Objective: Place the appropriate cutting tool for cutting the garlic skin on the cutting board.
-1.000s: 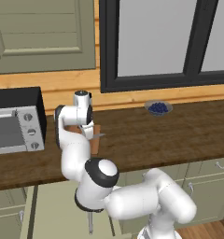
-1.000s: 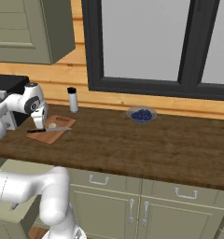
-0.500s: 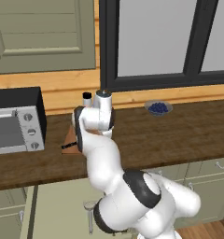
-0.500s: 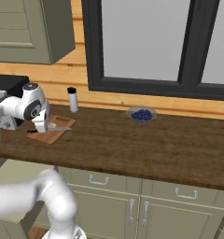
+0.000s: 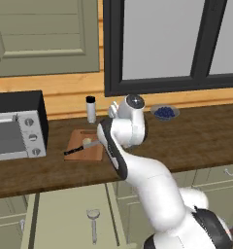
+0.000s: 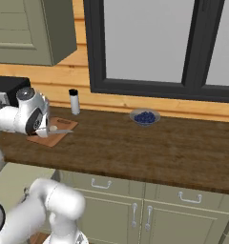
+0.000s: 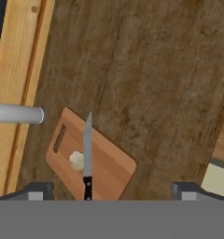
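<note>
The reddish-brown cutting board (image 7: 111, 170) lies on the dark wooden counter, its slot handle toward the wall. The knife (image 7: 87, 149) rests on the board, grey blade along it and black handle (image 7: 87, 186) over the near edge. The small pale garlic (image 7: 76, 160) sits on the board, touching the blade's left side. My gripper (image 7: 111, 192) hangs above the board, open, its fingertips (image 7: 38, 190) spread far to either side of the knife and holding nothing. From the left base, board (image 5: 79, 154), knife (image 5: 82, 147) and garlic (image 5: 87, 141) lie left of my arm.
A white cylinder with a black cap (image 5: 91, 108) stands against the wall behind the board. A toaster oven (image 5: 14, 126) sits to the left. A bowl of blueberries (image 5: 164, 112) is to the right. Below the counter, an open drawer holds a silver round-headed utensil (image 5: 93, 221).
My arm has swung and its links have folded differently while the hand stays over the board. The knife lies free on the board beside the garlic.
</note>
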Controlling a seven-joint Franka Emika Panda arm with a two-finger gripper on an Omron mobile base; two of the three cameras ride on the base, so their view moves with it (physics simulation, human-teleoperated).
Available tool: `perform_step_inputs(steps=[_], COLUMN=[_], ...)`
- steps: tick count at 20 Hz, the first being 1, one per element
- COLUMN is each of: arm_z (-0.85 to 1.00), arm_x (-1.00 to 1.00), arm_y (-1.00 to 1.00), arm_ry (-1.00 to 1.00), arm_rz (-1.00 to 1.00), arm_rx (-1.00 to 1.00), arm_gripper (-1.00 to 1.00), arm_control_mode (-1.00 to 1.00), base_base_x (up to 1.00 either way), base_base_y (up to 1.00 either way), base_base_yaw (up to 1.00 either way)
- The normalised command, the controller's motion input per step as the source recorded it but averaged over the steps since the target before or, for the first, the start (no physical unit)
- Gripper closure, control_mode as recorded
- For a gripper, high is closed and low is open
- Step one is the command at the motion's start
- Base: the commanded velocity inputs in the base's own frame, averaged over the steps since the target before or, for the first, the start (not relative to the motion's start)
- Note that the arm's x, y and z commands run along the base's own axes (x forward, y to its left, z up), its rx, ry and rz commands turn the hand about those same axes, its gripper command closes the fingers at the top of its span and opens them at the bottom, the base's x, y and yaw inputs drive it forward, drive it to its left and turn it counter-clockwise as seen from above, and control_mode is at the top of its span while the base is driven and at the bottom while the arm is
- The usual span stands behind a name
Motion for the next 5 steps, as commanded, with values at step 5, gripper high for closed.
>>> perform_step_inputs(steps=[5], arm_z=[0.69], arm_x=[-0.50], arm_y=[-0.03], arm_ry=[-0.33], arm_rz=[0.00], arm_rx=[0.00], arm_gripper=[-1.00], arm_control_mode=[-1.00], base_base_x=[0.00], base_base_y=[0.00], base_base_yaw=[0.00])
